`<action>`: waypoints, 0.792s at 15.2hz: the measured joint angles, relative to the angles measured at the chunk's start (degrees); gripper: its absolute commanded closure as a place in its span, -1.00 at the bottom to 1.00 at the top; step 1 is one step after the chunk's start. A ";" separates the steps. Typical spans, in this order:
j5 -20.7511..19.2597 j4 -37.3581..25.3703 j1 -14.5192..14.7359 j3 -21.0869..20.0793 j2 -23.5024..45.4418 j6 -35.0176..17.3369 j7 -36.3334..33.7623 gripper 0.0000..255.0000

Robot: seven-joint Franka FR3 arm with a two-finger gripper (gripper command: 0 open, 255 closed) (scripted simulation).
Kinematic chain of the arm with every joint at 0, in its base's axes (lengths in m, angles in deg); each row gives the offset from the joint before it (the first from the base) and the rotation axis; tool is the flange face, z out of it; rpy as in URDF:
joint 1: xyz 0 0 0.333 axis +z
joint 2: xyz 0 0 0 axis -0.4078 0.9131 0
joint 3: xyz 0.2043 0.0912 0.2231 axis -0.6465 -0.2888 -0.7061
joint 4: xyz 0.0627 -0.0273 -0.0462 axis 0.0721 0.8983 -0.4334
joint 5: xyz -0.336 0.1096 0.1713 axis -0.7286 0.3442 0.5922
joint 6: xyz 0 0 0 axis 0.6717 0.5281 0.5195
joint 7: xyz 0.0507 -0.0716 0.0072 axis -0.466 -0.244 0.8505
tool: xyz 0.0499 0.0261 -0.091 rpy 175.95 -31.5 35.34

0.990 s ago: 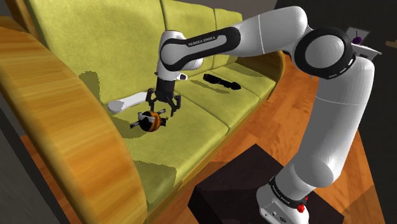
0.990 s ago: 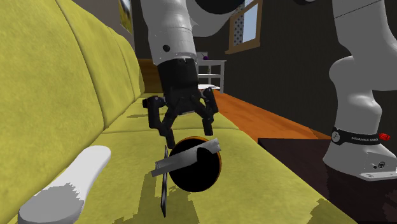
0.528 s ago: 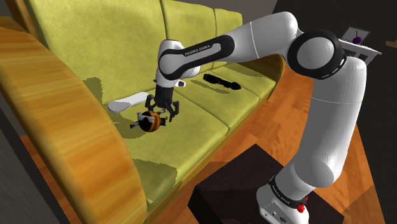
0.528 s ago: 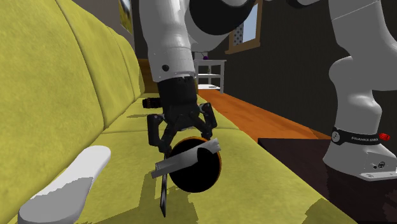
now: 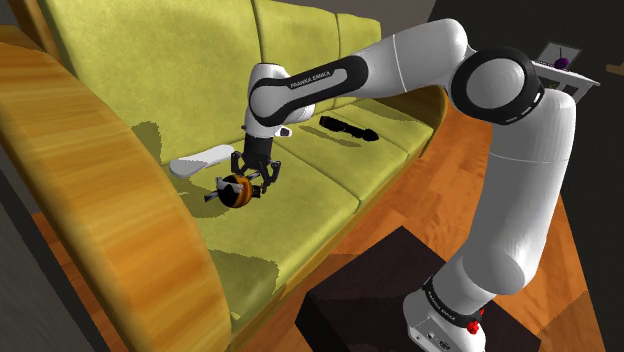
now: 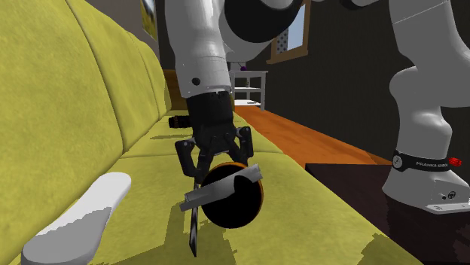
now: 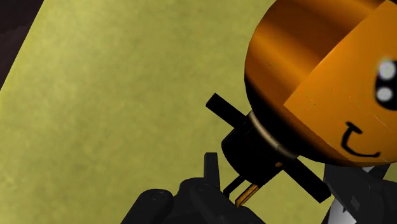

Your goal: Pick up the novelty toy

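The novelty toy (image 5: 236, 190) is an orange and black ball with a smiling face and grey blades across it, lying on the yellow-green sofa seat (image 5: 310, 200). In the second exterior view the toy (image 6: 233, 199) sits right under my black gripper (image 6: 213, 159). The gripper (image 5: 252, 175) points straight down onto the toy's top, its fingers drawn together on a thin black part there. In the wrist view the orange head (image 7: 318, 83) lies close ahead of the gripper (image 7: 232, 184), with the toy's black stub between the fingers.
A white rounded object (image 5: 200, 160) lies on the seat just beyond the toy, towards the sofa's backrest. A long black object (image 5: 348, 128) lies further along the seat. The black stand (image 5: 370, 290) is at the sofa's front on a wooden floor.
The gripper came down onto the toy with fingers spread, then closed them on its top. The toy has stayed in place on the seat.
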 measured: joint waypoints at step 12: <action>0.88 -2.47 -0.51 -0.50 -3.31 5.67 -0.39 1.00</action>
